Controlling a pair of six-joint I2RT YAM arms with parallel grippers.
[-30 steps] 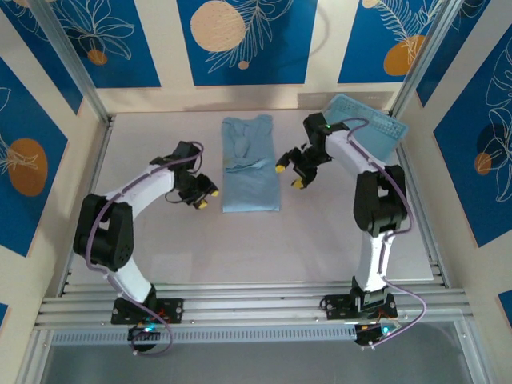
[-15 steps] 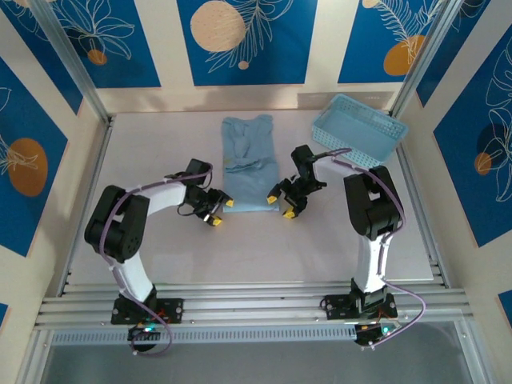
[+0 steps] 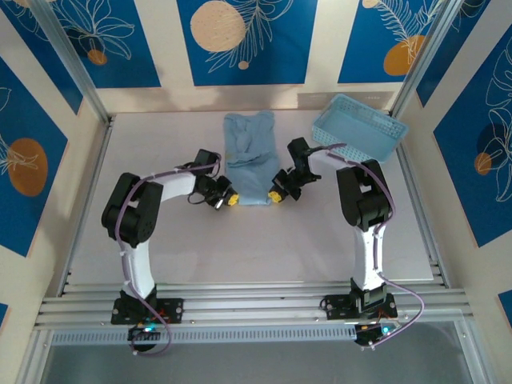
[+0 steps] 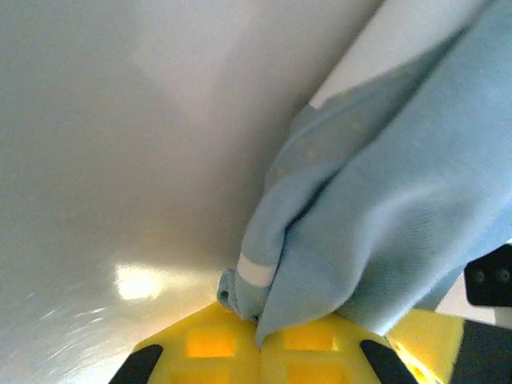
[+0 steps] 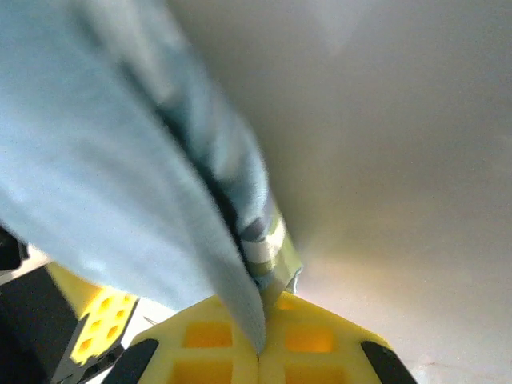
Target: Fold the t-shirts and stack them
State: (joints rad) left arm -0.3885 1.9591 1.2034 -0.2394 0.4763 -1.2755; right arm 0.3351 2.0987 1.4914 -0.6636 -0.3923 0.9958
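Note:
A light blue t-shirt (image 3: 250, 160) lies as a long folded strip in the middle of the table. My left gripper (image 3: 226, 199) is shut on the near left corner of the t-shirt (image 4: 376, 216), cloth pinched between its yellow fingers (image 4: 208, 348). At the near right corner my right gripper (image 3: 277, 194) is shut on the t-shirt (image 5: 104, 176), with the hem bunched between its yellow fingers (image 5: 320, 348). The two grippers stand close together, a narrow width of cloth between them.
A light blue plastic lattice basket (image 3: 358, 128) sits at the back right, close behind the right arm. The pale table (image 3: 160, 232) has bare room to the left, right and front of the shirt. Metal frame rails run along the near edge.
Both grippers moved inward to the shirt's near corners and shut on them. The near end of the shirt is still close to the table, and the strip looks about as long as before.

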